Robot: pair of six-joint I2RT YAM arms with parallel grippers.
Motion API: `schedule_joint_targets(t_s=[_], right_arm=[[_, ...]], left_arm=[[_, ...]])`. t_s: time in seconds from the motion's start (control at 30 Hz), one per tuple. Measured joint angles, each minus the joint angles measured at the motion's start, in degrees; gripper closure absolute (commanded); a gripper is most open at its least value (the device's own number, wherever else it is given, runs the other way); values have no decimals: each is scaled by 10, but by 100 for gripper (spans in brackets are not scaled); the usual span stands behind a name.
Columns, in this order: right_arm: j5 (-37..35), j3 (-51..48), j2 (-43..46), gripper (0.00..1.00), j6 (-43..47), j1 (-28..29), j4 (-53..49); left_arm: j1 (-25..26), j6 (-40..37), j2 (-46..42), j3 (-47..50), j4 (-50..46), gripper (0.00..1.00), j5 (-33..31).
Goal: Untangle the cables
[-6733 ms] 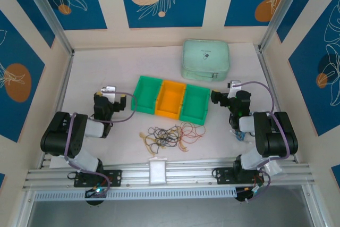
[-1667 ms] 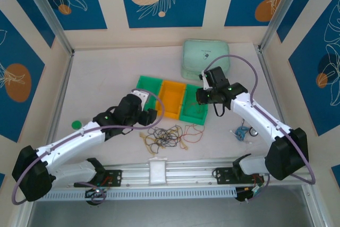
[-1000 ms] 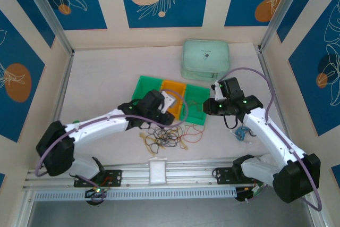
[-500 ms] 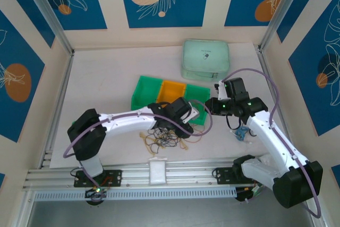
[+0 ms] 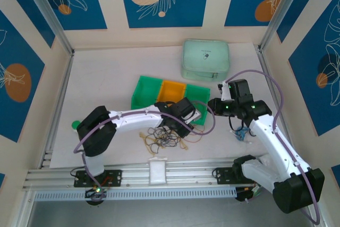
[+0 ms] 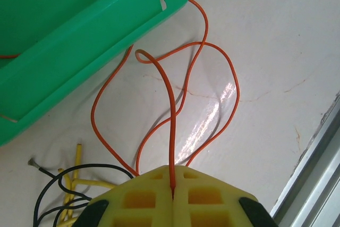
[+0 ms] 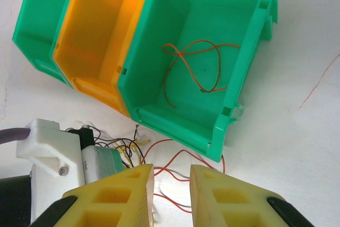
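Left end effector (image 6: 173,198) forward (bin (image 6: 79,30) near)

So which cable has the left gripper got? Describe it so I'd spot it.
Find the right-hand green bin. On the table off its corner loops a red-orange cable, one strand pinched in the shut left gripper. The neighbouring cables are black and yellow.

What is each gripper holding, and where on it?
Left gripper pinches a red-orange cable on a straight stretch; right gripper holds nothing.
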State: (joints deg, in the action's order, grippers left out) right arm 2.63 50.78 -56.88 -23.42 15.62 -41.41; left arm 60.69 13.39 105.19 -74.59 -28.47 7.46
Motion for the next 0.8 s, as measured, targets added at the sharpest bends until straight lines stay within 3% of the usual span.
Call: schedule_joint_targets(t_s=[0.2, 0.8], right_arm=[[6, -8, 2, 75, 0, 0, 2], [13, -19, 15, 75, -3, 2, 11]], left_arm=[[-2, 0, -14, -19, -12, 100, 1], [-22, 3, -219, -77, -7, 100, 46]])
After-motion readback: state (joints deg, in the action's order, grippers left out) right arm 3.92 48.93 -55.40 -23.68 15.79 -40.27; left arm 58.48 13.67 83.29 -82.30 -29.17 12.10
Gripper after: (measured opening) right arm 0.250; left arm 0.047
